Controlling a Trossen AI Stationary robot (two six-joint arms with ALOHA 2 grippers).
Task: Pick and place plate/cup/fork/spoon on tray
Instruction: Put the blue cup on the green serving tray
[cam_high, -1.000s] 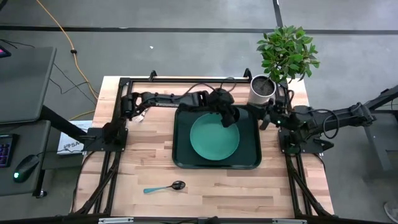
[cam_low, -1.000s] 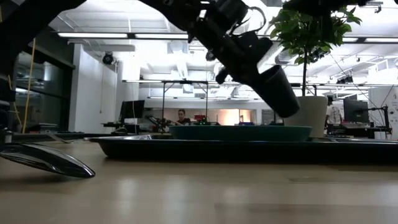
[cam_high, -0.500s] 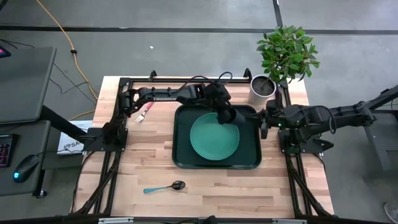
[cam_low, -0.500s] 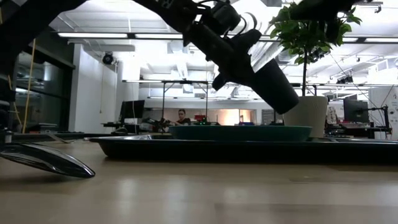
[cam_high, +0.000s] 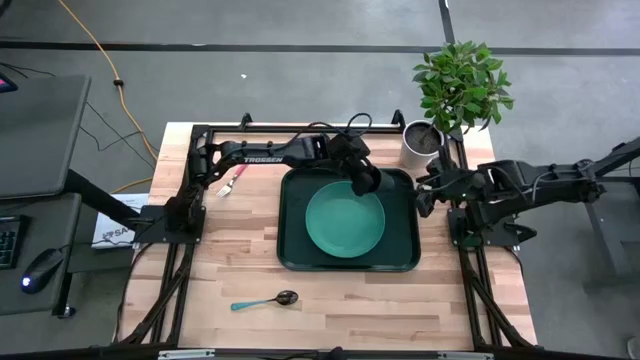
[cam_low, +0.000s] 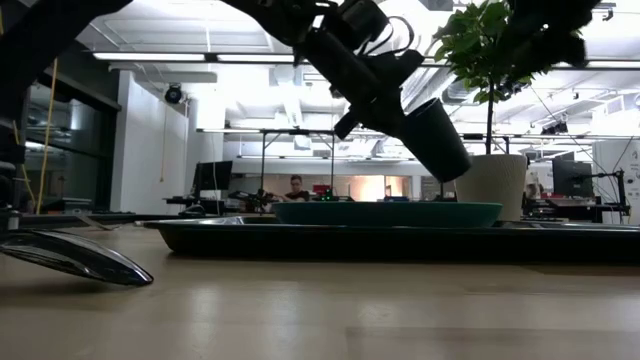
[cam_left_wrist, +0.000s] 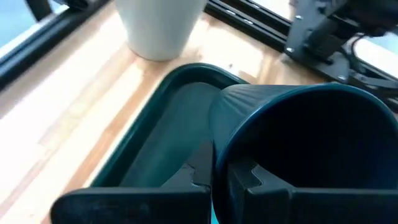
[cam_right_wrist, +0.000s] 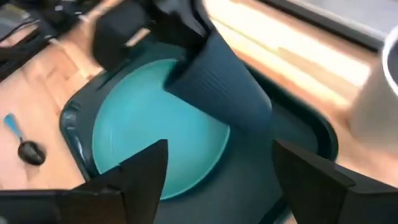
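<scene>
Over the last second the left pincer (cam_high: 366, 182) has held the cup (cam_low: 435, 140) almost still above the far part of the tray. The right arm has come down, and its pincer (cam_high: 424, 197) now sits just off the tray's right rim with its fingers spread and nothing between them.

Judged from this, a handover of the cup from the left pincer to the right is the step in hand. The cup is not yet set down.

Present condition:
- The left pincer is clamped on the cup's rim; the left wrist view shows one finger inside the wall and one outside it.
- The cup is a small black cylinder with a faintly ribbed wall. It hangs tilted, mouth toward the arm, above the far part of the tray and the far rim of the plate (cam_high: 344, 220), touching neither.
- The plate lies flat in the tray.
- The spoon (cam_high: 264, 301) lies on the counter (cam_high: 240, 260) near the front edge.
- The fork (cam_high: 231, 181) lies by the left arm's base, beyond the tray.
- The white plant pot (cam_high: 420, 143) stands at the far right corner.
</scene>
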